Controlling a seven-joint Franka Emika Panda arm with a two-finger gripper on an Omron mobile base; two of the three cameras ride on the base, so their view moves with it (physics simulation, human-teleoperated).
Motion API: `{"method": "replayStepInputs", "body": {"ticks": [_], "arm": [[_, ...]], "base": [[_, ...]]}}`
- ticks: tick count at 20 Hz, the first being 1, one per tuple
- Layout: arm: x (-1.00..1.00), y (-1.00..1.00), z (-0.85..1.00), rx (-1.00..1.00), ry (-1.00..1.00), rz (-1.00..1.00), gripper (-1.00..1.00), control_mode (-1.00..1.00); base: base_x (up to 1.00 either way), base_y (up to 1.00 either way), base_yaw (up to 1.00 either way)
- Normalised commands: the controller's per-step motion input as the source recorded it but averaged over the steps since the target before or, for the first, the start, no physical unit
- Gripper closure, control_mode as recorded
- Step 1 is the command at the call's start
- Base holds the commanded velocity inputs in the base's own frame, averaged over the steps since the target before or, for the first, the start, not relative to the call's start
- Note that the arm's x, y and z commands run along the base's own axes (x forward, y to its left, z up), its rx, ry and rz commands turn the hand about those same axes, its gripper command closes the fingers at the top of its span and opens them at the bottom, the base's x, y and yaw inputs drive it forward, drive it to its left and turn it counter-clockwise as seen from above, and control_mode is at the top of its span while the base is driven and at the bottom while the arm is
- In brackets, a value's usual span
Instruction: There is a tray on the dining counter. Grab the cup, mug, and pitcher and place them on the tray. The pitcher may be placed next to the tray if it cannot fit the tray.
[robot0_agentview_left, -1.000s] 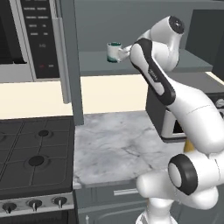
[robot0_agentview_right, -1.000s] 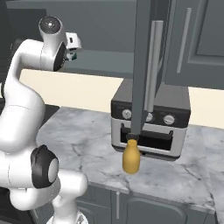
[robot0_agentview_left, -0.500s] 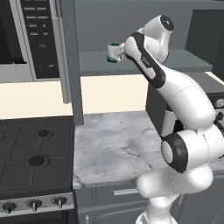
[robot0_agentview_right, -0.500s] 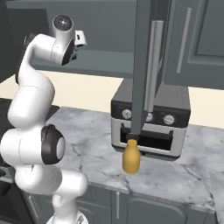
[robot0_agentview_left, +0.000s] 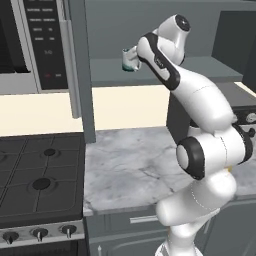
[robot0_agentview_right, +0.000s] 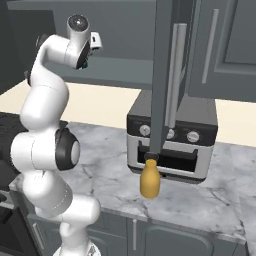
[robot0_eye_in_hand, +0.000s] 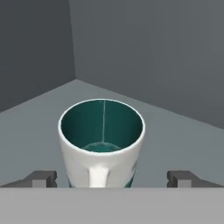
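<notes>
We have the mug (robot0_eye_in_hand: 101, 144) straight ahead of the gripper (robot0_eye_in_hand: 113, 178), standing upright on a grey shelf (robot0_eye_in_hand: 39, 131) inside an upper cabinet, near the shelf's back corner where two grey walls meet. In the left base view the mug (robot0_agentview_left: 129, 59) sits toward the left end of that shelf, just beyond our hand. Our jaws are spread wide and hold nothing; one fingertip (robot0_eye_in_hand: 42, 178) shows to each side of the mug, well clear of its wall.

The mug looks rigid and light, empty inside, with a smooth glazed wall that we judge slippery. Its handle faces us, so we would take hold across the round body, below the rim, pads on opposite sides, and keep off the handle. It would likely chip if knocked against the shelf edge.

A yellow bottle stands on the marble worktop (robot0_agentview_right: 110, 170) just in front of the toaster oven (robot0_agentview_right: 172, 137).
</notes>
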Motion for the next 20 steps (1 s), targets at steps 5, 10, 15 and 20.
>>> {"method": "replayStepInputs", "body": {"ticks": [5, 10, 15, 20], "arm": [[-0.01, 0.03, -0.01, -0.01, 0.00, 0.00, -1.00, -1.00], [-0.18, 0.06, 0.00, -0.03, 0.00, 0.00, -1.00, -1.00], [-0.13, 0.03, -0.05, -0.04, 0.00, 0.00, -1.00, -1.00], [-0.02, 0.00, -0.21, -0.01, 0.00, 0.00, -1.00, -1.00]], "base": [[0.00, 0.00, 0.00], [0.00, 0.00, 0.00], [0.00, 0.00, 0.00], [0.00, 0.00, 0.00]]}}
